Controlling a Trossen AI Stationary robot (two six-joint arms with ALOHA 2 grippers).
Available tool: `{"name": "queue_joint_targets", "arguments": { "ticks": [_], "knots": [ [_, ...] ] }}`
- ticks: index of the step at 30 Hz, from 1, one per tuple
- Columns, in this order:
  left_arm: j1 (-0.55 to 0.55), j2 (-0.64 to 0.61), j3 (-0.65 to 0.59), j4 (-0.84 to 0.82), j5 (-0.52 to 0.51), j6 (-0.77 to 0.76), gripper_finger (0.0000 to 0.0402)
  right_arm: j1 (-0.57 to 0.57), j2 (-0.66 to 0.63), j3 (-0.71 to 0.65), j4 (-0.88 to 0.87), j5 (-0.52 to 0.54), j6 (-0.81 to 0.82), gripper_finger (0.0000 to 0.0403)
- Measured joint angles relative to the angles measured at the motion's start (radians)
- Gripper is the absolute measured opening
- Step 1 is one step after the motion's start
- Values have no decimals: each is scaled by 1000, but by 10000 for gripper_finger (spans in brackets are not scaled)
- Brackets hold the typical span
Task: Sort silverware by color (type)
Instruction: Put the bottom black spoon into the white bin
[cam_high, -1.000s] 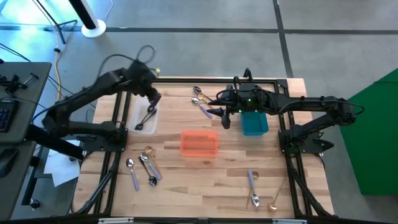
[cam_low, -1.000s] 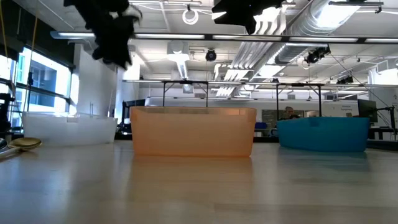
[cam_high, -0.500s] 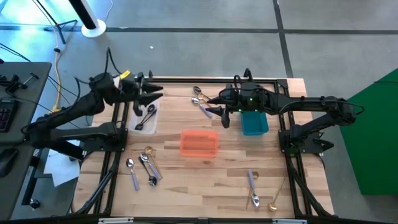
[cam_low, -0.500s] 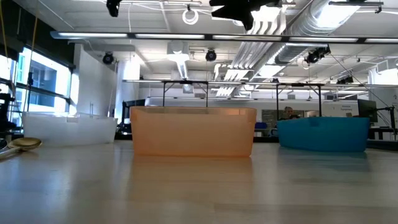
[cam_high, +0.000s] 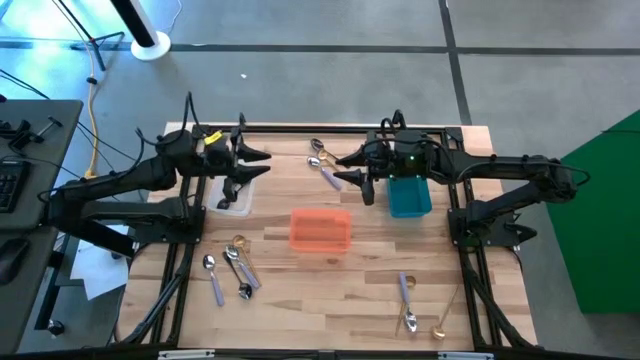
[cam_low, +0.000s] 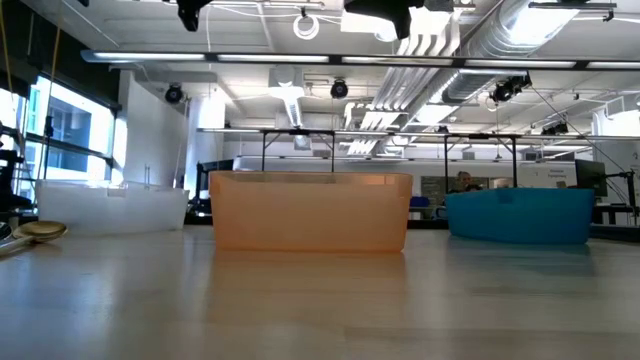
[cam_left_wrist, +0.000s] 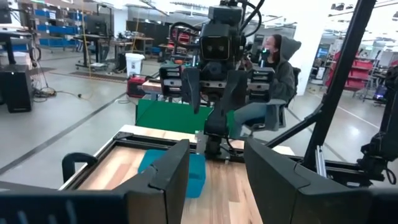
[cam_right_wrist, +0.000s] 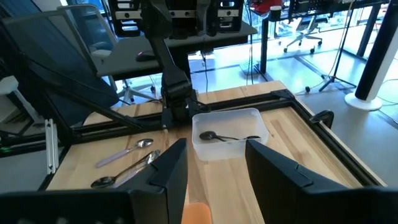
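A: Silverware (cam_high: 231, 262) lies scattered: two black spoons (cam_right_wrist: 225, 136) in the clear bin (cam_high: 236, 190) near the bench's far-left corner, others loose along its far and near edges.

B: Both pincers, left (cam_high: 257, 164) and right (cam_high: 348, 170), hover open, empty, apparently between picks.

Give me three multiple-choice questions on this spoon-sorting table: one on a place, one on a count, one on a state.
1. Where do the two glossy black spoons lie?
A. clear plastic bin
B. orange plastic bin
C. teal plastic bin

2. How many bins are on the wooden table?
A. two
B. three
C. four

3. How are the left gripper jaws?
A. shut on a spoon
B. shut, empty
C. open, empty

Answers: 1 A, the right wrist view shows them inside; 2 B, high view shows three; 3 C, the left wrist view shows a clear gap.
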Motion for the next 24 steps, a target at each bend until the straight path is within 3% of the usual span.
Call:
{"name": "queue_joint_targets", "arguments": {
  "ticks": [24],
  "knots": [
    [0,0,0,4,-1,56,145,0,0,0,0,-1,-26,146]
  ]
}}
